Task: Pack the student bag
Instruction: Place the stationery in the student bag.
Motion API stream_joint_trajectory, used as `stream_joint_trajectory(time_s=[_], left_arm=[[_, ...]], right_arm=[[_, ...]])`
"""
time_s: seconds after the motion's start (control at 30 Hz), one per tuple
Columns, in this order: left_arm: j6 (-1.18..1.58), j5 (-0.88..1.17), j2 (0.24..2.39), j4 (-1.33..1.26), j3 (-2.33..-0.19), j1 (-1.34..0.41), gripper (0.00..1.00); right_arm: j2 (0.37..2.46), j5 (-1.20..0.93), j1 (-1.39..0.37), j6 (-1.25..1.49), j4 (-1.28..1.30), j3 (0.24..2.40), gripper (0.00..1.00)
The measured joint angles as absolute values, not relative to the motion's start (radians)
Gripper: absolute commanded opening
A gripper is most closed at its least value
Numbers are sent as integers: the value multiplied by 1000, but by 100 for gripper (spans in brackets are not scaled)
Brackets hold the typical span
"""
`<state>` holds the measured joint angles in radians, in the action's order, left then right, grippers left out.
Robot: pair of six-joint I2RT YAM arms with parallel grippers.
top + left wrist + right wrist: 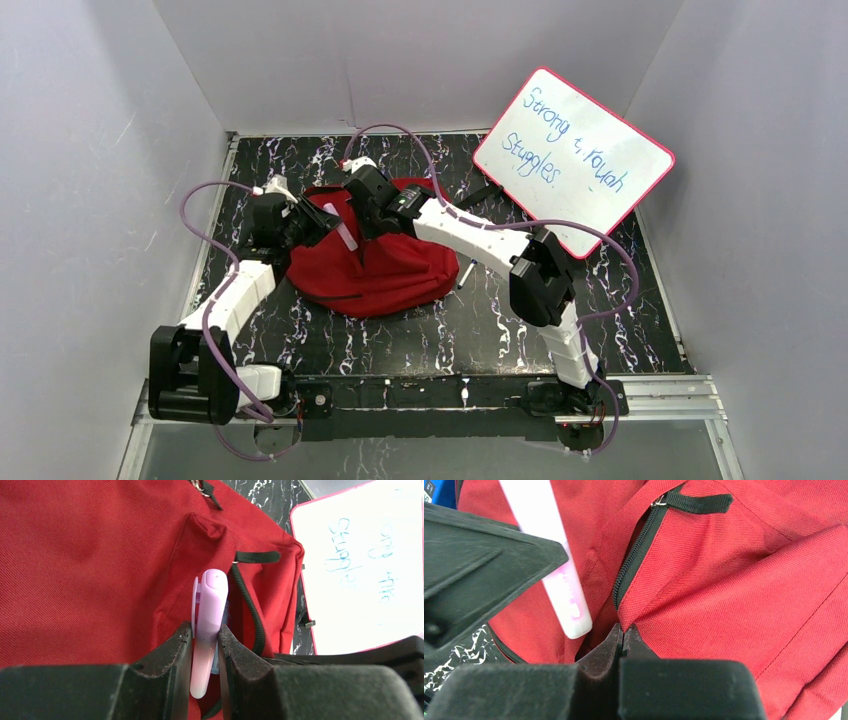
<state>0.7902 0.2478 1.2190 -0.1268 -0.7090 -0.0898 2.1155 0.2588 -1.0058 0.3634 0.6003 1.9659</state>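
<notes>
Just at the pocket: pen in grip

The left pincer point(205, 636) was narrowed on a lilac pen point(209, 615), its rounded end sticking out past the fingertips. The student bag point(75, 570) lay beneath and ahead of both pincers, its zip opening point(634, 555) gaping just beyond the right pincer point(623, 634). That one was closed tip to tip at the opening's edge; whether cloth was caught could not be told. A whiteboard point(572, 160) leaned well off to its right
</notes>
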Motion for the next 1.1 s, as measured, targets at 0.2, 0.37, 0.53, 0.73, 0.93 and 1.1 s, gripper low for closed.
stream_joint_trajectory(time_s=[0.2, 0.37, 0.53, 0.73, 0.93, 1.1], left_arm=[[833, 247, 1299, -216, -677, -117, 0], [857, 249, 1339, -266, -673, -175, 0], [874, 251, 1353, -294, -673, -241, 0], [888, 259, 1378, -319, -661, -303, 0], [893, 310, 1460, -345, -682, -319, 2], [867, 341, 1508, -319, -739, -323, 26]], right_arm=[[2098, 232, -996, 373, 591, 1947, 0], [2086, 215, -988, 387, 580, 1934, 0], [2082, 202, -981, 393, 575, 1934, 0], [2069, 188, -968, 396, 575, 1928, 0], [2065, 172, -962, 397, 577, 1916, 0], [2051, 176, -949, 399, 568, 1899, 0]])
